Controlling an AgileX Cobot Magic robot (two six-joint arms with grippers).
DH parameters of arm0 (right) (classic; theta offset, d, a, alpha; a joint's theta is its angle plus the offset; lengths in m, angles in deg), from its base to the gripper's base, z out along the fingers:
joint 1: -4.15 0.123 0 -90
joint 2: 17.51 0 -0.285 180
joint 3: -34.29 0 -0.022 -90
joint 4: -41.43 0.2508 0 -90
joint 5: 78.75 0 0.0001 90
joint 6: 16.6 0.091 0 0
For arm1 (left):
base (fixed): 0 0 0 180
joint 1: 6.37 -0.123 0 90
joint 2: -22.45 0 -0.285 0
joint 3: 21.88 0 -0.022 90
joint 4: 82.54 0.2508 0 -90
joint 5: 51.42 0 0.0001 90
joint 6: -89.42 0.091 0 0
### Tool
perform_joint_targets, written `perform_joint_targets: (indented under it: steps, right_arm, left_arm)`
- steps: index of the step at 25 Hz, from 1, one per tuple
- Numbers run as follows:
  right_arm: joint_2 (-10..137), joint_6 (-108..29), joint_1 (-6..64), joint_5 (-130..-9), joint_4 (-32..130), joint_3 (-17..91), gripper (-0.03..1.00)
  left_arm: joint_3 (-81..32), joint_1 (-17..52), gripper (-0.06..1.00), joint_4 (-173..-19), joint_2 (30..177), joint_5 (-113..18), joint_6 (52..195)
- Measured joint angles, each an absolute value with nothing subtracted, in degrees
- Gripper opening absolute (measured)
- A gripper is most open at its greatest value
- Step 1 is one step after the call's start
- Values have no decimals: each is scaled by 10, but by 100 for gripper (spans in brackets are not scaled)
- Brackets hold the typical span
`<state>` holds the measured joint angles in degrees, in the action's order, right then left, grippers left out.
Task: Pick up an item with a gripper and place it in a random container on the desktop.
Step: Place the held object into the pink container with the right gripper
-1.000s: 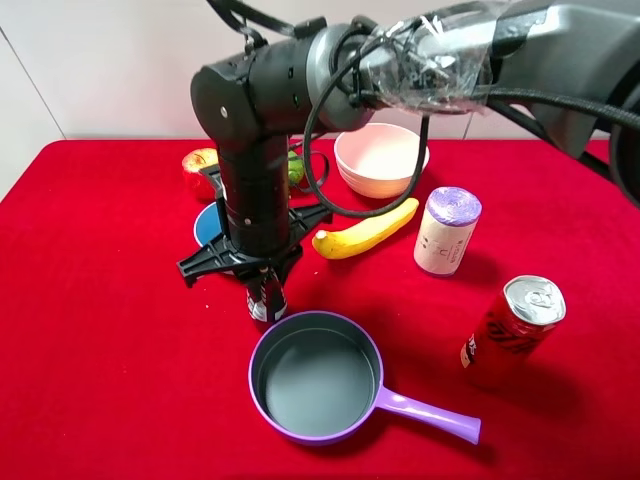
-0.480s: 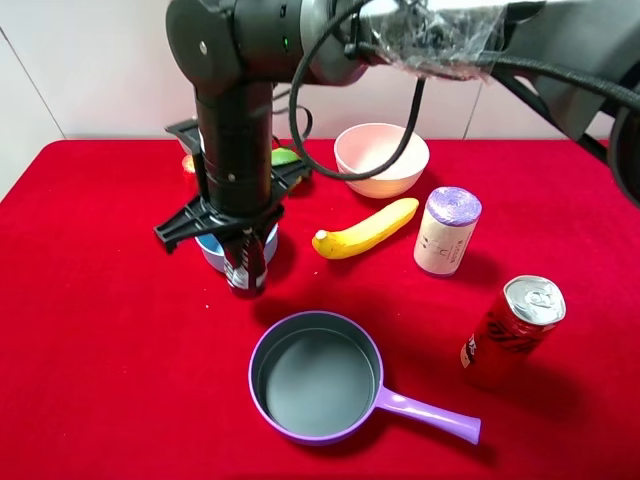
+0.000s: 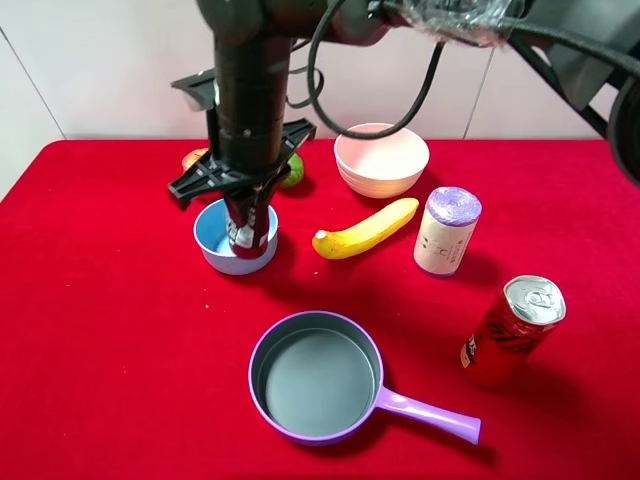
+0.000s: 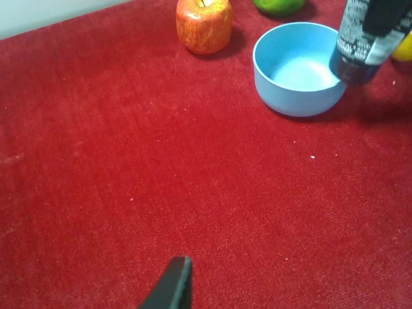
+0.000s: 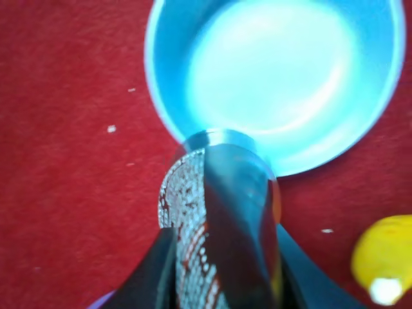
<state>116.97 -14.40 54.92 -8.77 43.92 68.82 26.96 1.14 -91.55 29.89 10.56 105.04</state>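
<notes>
My right gripper [image 3: 243, 214] reaches across to the left side of the red desktop [image 3: 100, 350] and is shut on the item [image 3: 243, 234], a dark tube with red and white print. It holds the tube upright over the near-right rim of the light blue bowl [image 3: 218, 252]. The right wrist view shows the tube [image 5: 219, 219] between the fingers, above the blue bowl [image 5: 270, 77]. The left wrist view shows the tube [image 4: 364, 38] at that bowl's [image 4: 296, 96] edge. The pale pink container [image 3: 380, 182] stands empty further back right. Only one left fingertip [image 4: 175, 283] shows.
A banana [image 3: 365, 228] lies between the two bowls. A purple-handled pan [image 3: 315, 375] sits at the front. A white canister with a purple lid [image 3: 447, 230] and a red soda can [image 3: 515, 330] stand at right. An apple [image 4: 204, 24] and a green fruit [image 3: 293, 170] lie behind the blue bowl.
My right gripper has lifted the tube from the cloth beside the pan and carried it back, to above the blue bowl's rim.
</notes>
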Motion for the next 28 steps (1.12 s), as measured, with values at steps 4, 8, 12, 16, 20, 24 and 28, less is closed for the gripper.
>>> perform_joint_targets:
  steps: [4,8,12,16,20,24,28]
  right_arm:
    - [1170,-169,532,-87,437,691,20]
    - [1163,-193,509,-86,428,691,20]
    - [1142,-208,480,-86,419,691,20]
    - [1130,-215,452,-86,414,700,20]
    - [1121,-229,420,-85,414,710,20]
    - [1116,-243,385,-84,410,719,20]
    - [1115,-256,348,-84,407,725,20]
  left_arm:
    - [270,11,99,-915,299,106,1050]
    - [270,11,99,-915,299,106,1050]
    - [270,11,99,-915,299,106,1050]
    - [270,11,99,-915,299,106,1050]
    - [270,11,99,-915,299,106,1050]
    - [270,11,99,-915,299,106,1050]
    - [270,11,99,-915,299,106,1050]
